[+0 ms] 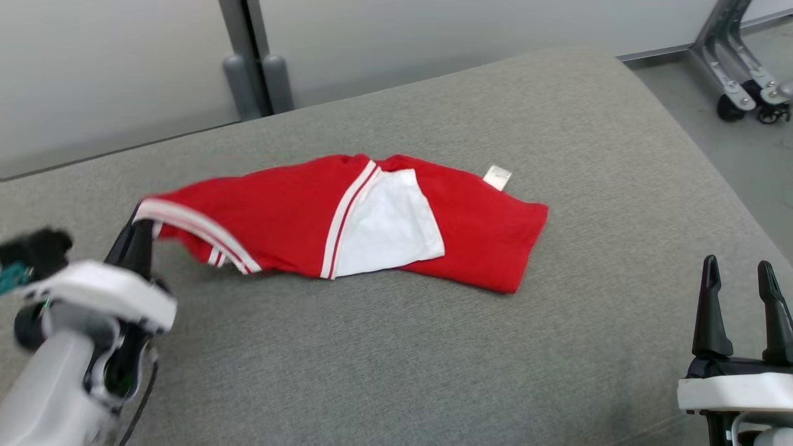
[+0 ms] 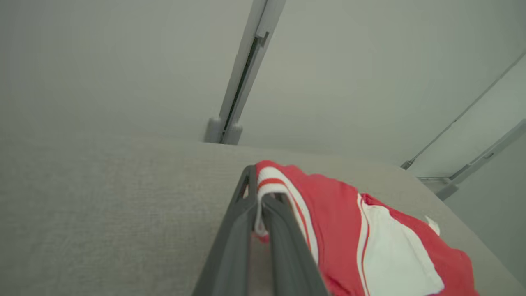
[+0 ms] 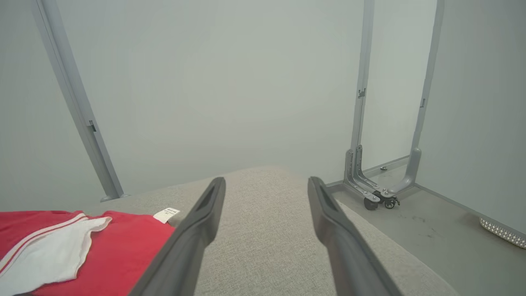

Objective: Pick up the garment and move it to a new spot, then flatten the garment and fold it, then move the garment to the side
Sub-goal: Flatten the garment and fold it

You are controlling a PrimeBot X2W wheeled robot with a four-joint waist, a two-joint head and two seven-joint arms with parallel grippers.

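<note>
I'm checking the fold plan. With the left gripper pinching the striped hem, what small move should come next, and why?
Probably lay the striped hem down at the garment's left end and open the left gripper to let it go. That gripper is shut on the hem, which is raised off the grey cushion while the rest lies down; the right gripper stands open, clear of the cloth.

Right gripper [image 3: 266, 181] in shot, its two long dark fingers spread wide apart above the grey woven fabric surface [image 3: 263, 246]. Down at the lower left lies the red cloth garment [image 3: 123, 242], with a white panel and white stripes, a small white label [image 3: 166, 214] at its far edge. One finger crosses in front of its near corner. Over on the grey floor, a grey metal wheeled frame [image 3: 372, 193] stands against the pale wall.
</note>
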